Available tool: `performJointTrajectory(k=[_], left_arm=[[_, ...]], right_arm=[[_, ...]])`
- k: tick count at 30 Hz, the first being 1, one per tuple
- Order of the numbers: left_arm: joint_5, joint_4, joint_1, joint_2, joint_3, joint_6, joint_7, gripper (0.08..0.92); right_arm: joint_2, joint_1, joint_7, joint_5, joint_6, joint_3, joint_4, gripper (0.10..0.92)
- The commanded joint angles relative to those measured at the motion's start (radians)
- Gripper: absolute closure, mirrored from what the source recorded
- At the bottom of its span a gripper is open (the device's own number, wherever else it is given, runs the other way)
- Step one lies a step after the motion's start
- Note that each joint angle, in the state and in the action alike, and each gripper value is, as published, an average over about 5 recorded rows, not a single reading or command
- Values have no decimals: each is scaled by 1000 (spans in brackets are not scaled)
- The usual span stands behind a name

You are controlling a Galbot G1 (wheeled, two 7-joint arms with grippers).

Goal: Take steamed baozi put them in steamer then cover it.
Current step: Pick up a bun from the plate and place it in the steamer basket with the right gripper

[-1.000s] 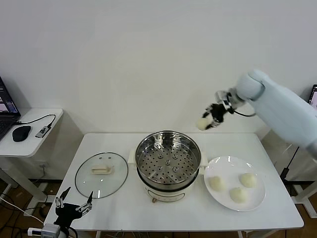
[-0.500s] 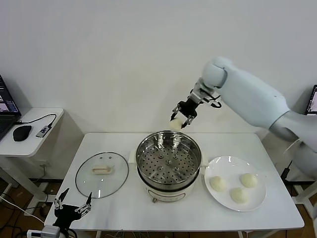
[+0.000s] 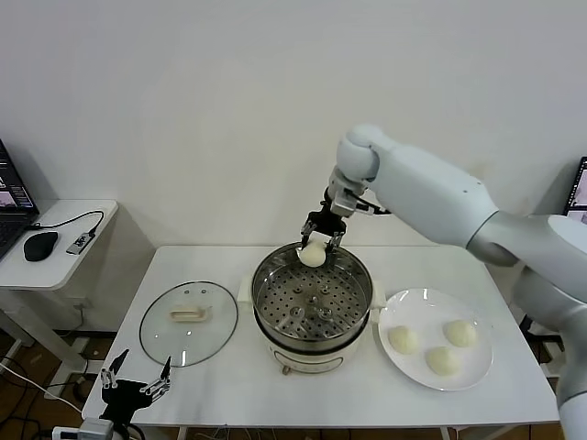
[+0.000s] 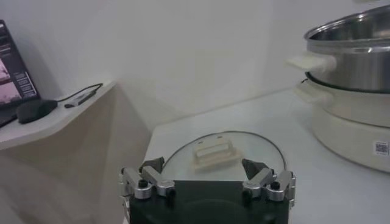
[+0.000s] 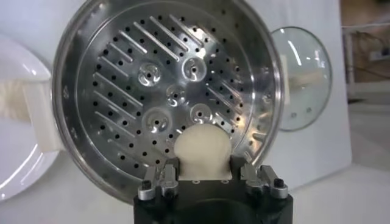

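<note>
Above the steamer's (image 3: 312,298) far rim, the right gripper (image 3: 315,247) pinches a baozi (image 3: 313,255) between its jaws; the left gripper (image 3: 134,385), jaws spread wide, holds nothing.

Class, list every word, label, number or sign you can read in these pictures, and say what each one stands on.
None can be read.
Small white sticker on the cream-white pot base of the shiny steel steamer: printed code, too blurred.
Dark laptop screen on the side desk: text too small.

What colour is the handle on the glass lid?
Cream-white, on the glass lid; clearest in the left wrist view.
</note>
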Motion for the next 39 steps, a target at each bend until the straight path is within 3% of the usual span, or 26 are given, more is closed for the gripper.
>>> performJointTrajectory(k=[1, 22, 26, 30, 35, 39], left_arm=[[1, -4, 1, -3, 1, 0, 0, 177], [-4, 28, -14, -3, 6, 3, 2, 177], [-3, 34, -19, -2, 9, 3, 2, 177], [-3, 36, -23, -1, 11, 4, 4, 177], [-2, 35, -24, -1, 13, 6, 6, 177], [-2, 25, -18, 2, 14, 8, 9, 177]], right_arm=[[26, -39, 35, -94, 43, 0, -18, 508], [42, -114, 170, -254, 42, 22, -62, 507], [38, -120, 183, -243, 39, 19, -60, 461], [20, -105, 170, -175, -11, 2, -36, 358], [-21, -53, 65, 37, -135, -1, 1, 231], [-96, 10, 6, 197, -247, -1, 79, 204]])
